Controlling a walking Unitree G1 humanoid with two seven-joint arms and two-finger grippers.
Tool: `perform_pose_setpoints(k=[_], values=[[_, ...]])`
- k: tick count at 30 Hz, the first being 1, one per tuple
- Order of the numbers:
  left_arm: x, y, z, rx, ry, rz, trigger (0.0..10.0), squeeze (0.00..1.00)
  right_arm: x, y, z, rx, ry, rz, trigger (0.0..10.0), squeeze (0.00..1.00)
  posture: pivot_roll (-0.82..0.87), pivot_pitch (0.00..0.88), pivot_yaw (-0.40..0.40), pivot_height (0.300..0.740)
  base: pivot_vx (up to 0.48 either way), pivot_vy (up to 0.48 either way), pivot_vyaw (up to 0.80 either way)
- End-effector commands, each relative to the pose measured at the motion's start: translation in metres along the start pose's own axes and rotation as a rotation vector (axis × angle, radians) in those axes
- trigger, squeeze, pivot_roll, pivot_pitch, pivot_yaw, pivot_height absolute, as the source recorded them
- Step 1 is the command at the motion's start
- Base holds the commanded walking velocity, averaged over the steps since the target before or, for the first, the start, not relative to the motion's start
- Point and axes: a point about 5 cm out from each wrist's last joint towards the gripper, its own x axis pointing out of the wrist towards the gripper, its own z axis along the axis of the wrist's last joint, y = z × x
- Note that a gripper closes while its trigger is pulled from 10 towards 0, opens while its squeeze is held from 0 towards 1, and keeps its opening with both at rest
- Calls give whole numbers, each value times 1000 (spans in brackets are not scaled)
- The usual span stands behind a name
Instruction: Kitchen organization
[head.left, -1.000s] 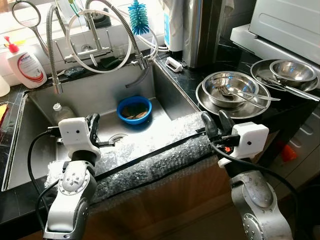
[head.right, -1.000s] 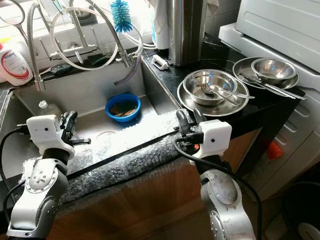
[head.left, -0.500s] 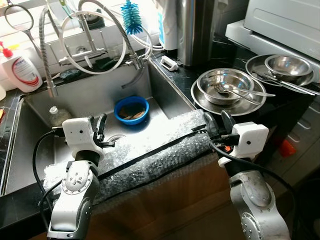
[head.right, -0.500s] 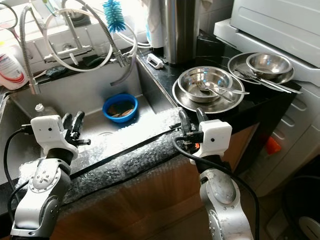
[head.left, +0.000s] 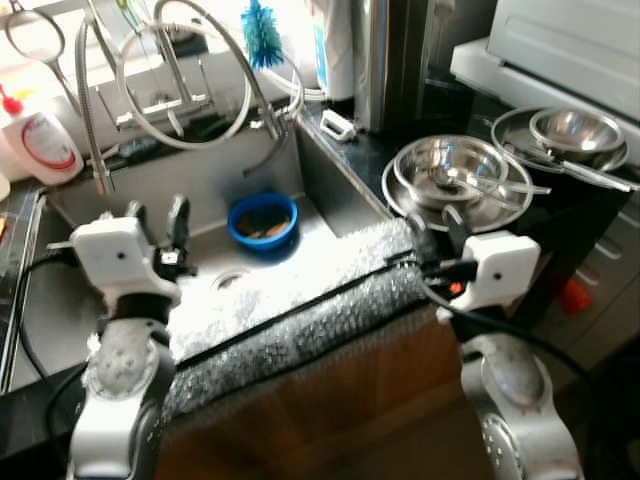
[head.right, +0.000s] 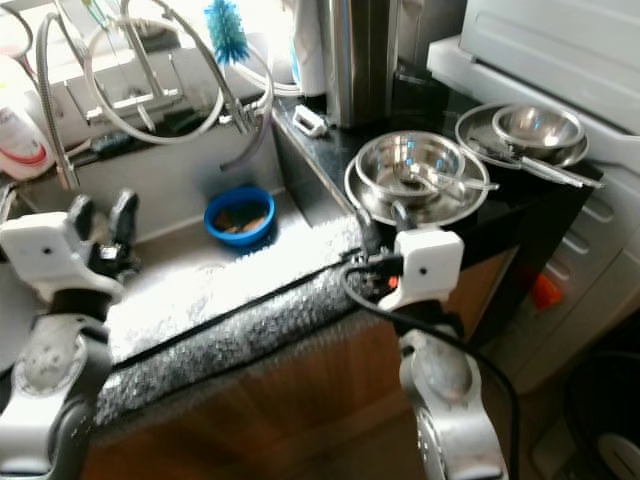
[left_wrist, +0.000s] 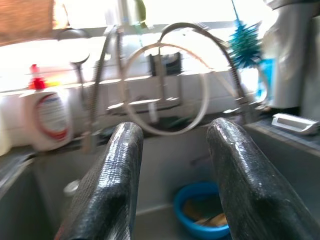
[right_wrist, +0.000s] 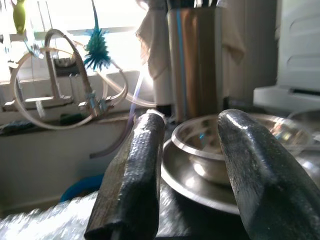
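Steel bowl (head.left: 458, 172) sits on a plate on the black counter (head.left: 590, 215), right of the sink (head.left: 200, 190). Right gripper (head.left: 432, 232) hovers just before it, fingers (right_wrist: 135, 175) parted, empty. Left gripper (head.left: 155, 215), spread and empty, hangs over the sink near the blue bowl (head.left: 264, 217)

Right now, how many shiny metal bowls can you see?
2. One bowl sits on a plate on the counter beside the sink, just beyond the right gripper. The other bowl sits on a plate farther right.
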Motion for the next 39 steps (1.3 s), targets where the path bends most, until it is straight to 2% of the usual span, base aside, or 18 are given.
perform_pose_setpoints(k=[1, 6, 7, 8, 9, 11, 12, 17, 18, 19, 30, 39], values=[[-3, 6, 3, 20, 4, 11, 10000, 0, 0, 1, 6, -15, -17, 2, 10000, 0, -176, 26, 107, 740, 0, 0, 0], [-17, 12, -9, 37, 77, 22, 10000, 0, -8, -11, 9, -69, 3, -23, 10000, 0, -194, 0, 103, 740, 0, 0, 0], [-16, 13, -10, 37, 82, 25, 10000, 0, -8, -15, 8, -66, 10, -41, 10000, 263, -196, 0, 102, 740, 0, 0, 0], [-16, 13, -10, 37, 82, 25, 10000, 0, -8, -15, 8, -66, 10, -41, 10000, 263, -196, 0, 102, 740, 0, 0, 0], [-16, 13, -10, 35, 84, 26, 10000, 0, -8, -17, 7, -59, 14, -49, 10000, 655, -193, 0, 100, 740, 0, 0, 0], [-15, 13, -10, 33, 85, 27, 10000, 0, -7, -17, 7, -56, 14, -50, 10000, 655, -193, 0, 100, 740, 0, 0, 0], [-14, 13, -11, 36, 84, 17, 10000, 0, -5, -17, 6, -56, 11, -55, 10000, 1000, -187, 0, 98, 740, 0, 0, 0], [-12, 12, -15, 30, 95, 11, 10000, 0, 6, -17, 3, -68, 24, -75, 10000, 1000, -182, 0, 97, 740, 0, 0, 0], [-12, 11, -16, 28, 102, 8, 10000, 0, 7, -17, 3, -71, 28, -74, 10000, 604, -182, 0, 97, 740, 0, 0, 0], [-12, 9, -18, 25, 109, 3, 10000, 0, 8, -17, 1, -80, 34, -72, 10000, 0, -182, 5, 95, 740, 0, 0, 0], [-13, 6, -21, 13, 128, -1, 10000, 0, 17, -36, 1, -121, 57, -193, 10000, 0, -180, 32, 100, 740, 0, 0, 0], [-13, 1, -23, 6, 135, -13, 10000, 0, 12, -46, -2, -148, 84, -260, 10000, 0, -179, 52, 106, 740, 0, 0, 0]])
